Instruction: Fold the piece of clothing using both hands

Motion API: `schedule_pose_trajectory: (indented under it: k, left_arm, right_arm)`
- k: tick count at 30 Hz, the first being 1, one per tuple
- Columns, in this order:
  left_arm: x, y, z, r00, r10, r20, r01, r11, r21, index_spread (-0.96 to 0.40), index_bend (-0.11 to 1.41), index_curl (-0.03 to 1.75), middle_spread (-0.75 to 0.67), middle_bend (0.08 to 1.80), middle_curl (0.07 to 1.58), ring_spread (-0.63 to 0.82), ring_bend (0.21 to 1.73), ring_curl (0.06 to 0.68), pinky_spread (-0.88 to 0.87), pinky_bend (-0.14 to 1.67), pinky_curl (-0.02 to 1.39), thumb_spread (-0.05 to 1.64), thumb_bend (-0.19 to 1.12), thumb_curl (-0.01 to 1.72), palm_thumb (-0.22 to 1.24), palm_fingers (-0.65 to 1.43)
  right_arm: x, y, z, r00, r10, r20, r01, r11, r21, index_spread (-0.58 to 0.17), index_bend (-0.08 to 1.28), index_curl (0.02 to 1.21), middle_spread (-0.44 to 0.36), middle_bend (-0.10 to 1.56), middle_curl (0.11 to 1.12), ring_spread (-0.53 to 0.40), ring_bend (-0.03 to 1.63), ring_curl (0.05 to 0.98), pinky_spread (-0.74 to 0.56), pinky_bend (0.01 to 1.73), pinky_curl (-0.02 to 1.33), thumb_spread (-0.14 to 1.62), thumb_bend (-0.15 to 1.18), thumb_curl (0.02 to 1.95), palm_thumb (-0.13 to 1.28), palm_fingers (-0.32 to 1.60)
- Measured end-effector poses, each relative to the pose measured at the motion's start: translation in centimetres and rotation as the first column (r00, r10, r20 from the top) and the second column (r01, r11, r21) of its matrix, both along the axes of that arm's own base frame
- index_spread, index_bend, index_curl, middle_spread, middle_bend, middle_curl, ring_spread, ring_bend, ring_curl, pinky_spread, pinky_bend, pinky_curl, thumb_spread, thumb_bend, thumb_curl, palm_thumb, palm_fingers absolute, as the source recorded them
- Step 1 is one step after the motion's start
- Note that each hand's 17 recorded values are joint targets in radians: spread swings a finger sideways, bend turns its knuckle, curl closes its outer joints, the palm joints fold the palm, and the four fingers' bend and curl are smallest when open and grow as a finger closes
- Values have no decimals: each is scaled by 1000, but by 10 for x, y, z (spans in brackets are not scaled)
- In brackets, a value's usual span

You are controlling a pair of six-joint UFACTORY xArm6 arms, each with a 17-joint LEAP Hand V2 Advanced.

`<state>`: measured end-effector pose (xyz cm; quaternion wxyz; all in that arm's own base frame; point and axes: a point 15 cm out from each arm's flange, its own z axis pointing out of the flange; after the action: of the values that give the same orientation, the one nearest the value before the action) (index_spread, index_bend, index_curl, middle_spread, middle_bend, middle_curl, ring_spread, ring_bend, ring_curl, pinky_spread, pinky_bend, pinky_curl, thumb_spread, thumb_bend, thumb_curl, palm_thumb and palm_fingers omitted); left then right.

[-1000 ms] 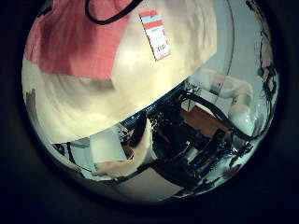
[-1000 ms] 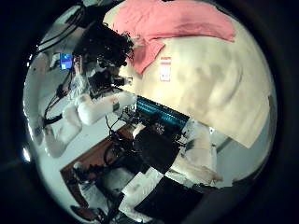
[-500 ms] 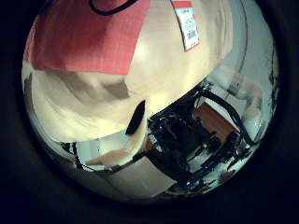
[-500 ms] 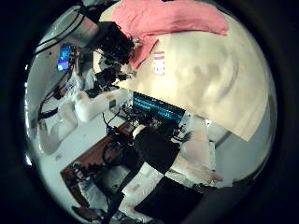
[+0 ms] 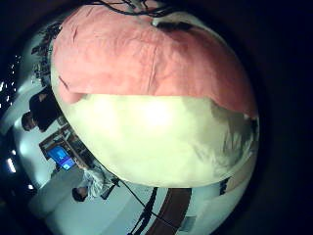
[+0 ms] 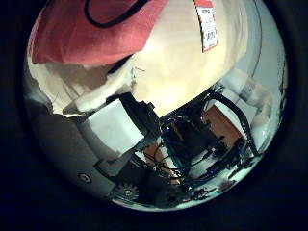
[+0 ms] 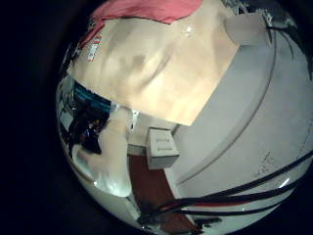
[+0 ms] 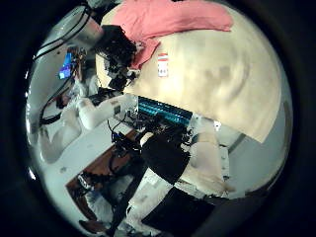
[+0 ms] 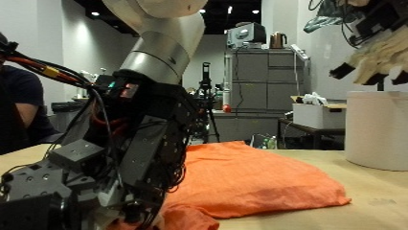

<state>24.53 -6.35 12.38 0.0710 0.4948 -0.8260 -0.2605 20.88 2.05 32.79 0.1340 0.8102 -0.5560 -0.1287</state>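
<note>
Your left hand (image 9: 89, 182) sits low at the cloth's (image 9: 255, 177) near edge on the table (image 9: 376, 213), grip unclear, while your right hand (image 9: 376, 48) hangs released, seemingly well above it.

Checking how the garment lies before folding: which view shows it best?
The left little finger side palm view: the orange garment spreads over the table. The right thumb side view shows the garment smaller, the left thumb side and right little finger side views only part, the outside view a low side-on look.
</note>
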Motion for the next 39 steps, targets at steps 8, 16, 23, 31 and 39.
schedule_pose_trajectory:
  k: [8, 16, 23, 31, 39]
  left_arm:
    - [6, 4, 16, 999, 23, 33, -22, 1000, -21, -460, 396, 613, -511, 874, 625, -506, 798, 325, -581, 569, 268, 1216, 76, 544, 756, 1118]
    - [5, 19, 53, 999, 37, 27, -36, 999, -23, -545, 412, 683, -535, 928, 632, -547, 829, 358, -688, 574, 283, 1309, 50, 608, 682, 1094]
    - [7, 29, 77, 997, 43, 65, -40, 998, -44, -573, 397, 736, -533, 947, 630, -550, 834, 375, -704, 543, 283, 1358, 45, 655, 650, 1081]
    - [13, 33, 85, 996, 51, 72, -47, 997, -59, -595, 366, 785, -532, 957, 623, -553, 822, 388, -712, 531, 290, 1383, 42, 704, 629, 1080]
    - [15, 33, 88, 996, 53, 76, -48, 997, -64, -611, 336, 825, -533, 963, 618, -556, 812, 398, -716, 522, 299, 1392, 39, 748, 608, 1082]
  right_arm:
    - [1, -1, -2, 1000, 4, -10, -4, 1000, 2, -304, 185, 333, 132, 216, 360, 208, 293, 181, 319, 205, 270, 1187, -17, 218, 298, 404]
    - [23, -1, -18, 1000, 26, -7, -26, 1000, 15, -289, 187, 341, 117, 219, 363, 201, 260, 174, 235, 206, 270, 1202, 2, 233, 372, 447]
    - [62, -5, -59, 997, 82, -5, -82, 997, 8, -266, 174, 334, 20, 266, 384, 87, 412, 223, 124, 175, 232, 1173, 45, 282, 611, 495]
    - [126, 6, -112, 988, 117, 96, -119, 993, 10, -265, 181, 336, -112, 289, 399, -7, 446, 238, 60, 196, 222, 1111, 14, 319, 736, 485]
    - [135, 14, -171, 985, 175, 9, -174, 981, -87, -253, 174, 333, -74, 273, 403, -55, 470, 248, 10, 222, 233, 1061, -30, 337, 739, 454]
